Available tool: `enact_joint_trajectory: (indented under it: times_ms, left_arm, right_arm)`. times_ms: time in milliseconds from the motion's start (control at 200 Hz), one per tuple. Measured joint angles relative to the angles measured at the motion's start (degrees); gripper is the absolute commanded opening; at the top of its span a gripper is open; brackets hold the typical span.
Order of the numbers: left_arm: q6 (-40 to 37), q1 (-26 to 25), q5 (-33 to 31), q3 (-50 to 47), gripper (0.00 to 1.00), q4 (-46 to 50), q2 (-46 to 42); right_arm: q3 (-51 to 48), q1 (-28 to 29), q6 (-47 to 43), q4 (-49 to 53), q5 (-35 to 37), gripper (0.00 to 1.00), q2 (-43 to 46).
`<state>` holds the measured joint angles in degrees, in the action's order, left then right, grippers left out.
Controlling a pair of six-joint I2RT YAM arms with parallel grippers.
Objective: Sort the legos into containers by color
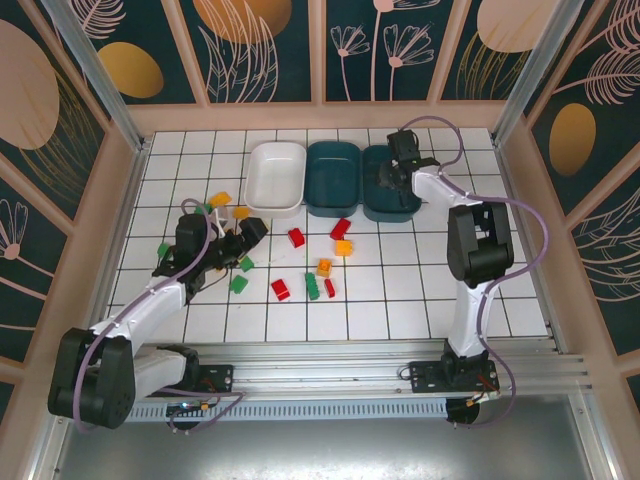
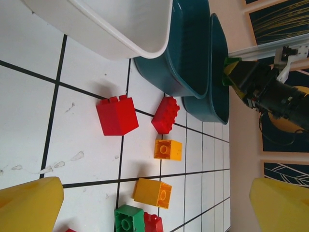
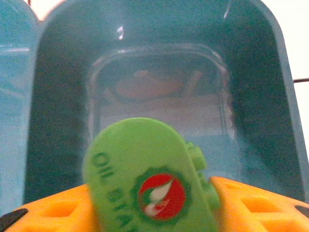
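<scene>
Right now the green piece, a round-topped brick with a printed sign, hangs tilted above the floor of the end teal bin. It sits between the orange fingers of the right gripper; whether they clamp it or stand loose around it I cannot tell. Tilted like this, it may snag on a finger. It may also drop, bounce off the bin's slick floor and hop over the wall.

Well to the near-left of that bin, the left gripper hovers over a red brick and yellow bricks on the bench. Its yellow fingers are spread wide, grasping nothing. A careless descent could scatter the bricks.
</scene>
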<state>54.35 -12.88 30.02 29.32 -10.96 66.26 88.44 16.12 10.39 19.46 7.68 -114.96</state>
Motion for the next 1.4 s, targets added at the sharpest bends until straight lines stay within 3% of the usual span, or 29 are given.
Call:
enact_joint_trajectory:
  times_ms: [130, 290, 390, 490, 616, 721, 1201, 1281, 1401]
  left_arm:
    - [0.0, -0.2, 0.04, 1.03, 0.98, -0.35, 0.57]
    - [0.0, -0.22, 0.0, 1.51, 0.98, -0.87, 0.66]
    - [-0.02, -0.37, -0.28, 1.49, 0.98, -1.09, 0.76]
    - [-0.04, -0.81, -1.2, 1.49, 0.99, -1.36, 1.18]
    - [-0.04, -2.01, -2.23, 1.38, 0.98, -2.47, 2.75]
    - [-0.07, -3.76, -2.4, 1.36, 0.99, -2.8, 4.92]
    - [-0.22, -5.09, -3.56, 1.31, 0.98, -2.97, 6.27]
    - [-0.24, -5.09, -3.69, 1.14, 0.98, -2.99, 6.27]
    - [-0.24, -5.09, -3.69, 0.9, 0.98, -2.97, 6.27]
  right_arm:
    - [-0.02, 0.44, -0.02, 0.5, 1.49, 0.58, 2.21]
    - [-6.8, 3.89, 1.05, -0.15, 5.11, 0.59, 12.61]
    - [-14.19, 9.79, 3.74, -2.36, 6.86, 0.6, 20.9]
    - [-22.32, 19.41, 8.59, -5.4, 7.8, 0.62, 25.94]
    - [-29.55, 29.42, 15.85, -6.86, 7.06, 0.64, 25.22]
    - [-31.98, 33.42, 20.55, -6.84, 6.56, 0.66, 23.17]
    - [-31.91, 36.13, 31.01, -8.85, 2.43, 0.71, 16.13]
    - [-31.67, 36.13, 31.65, -9.62, 1.62, 0.64, 14.62]
    - [-31.26, 36.06, 32.13, -10.69, 0.61, 0.42, 12.39]
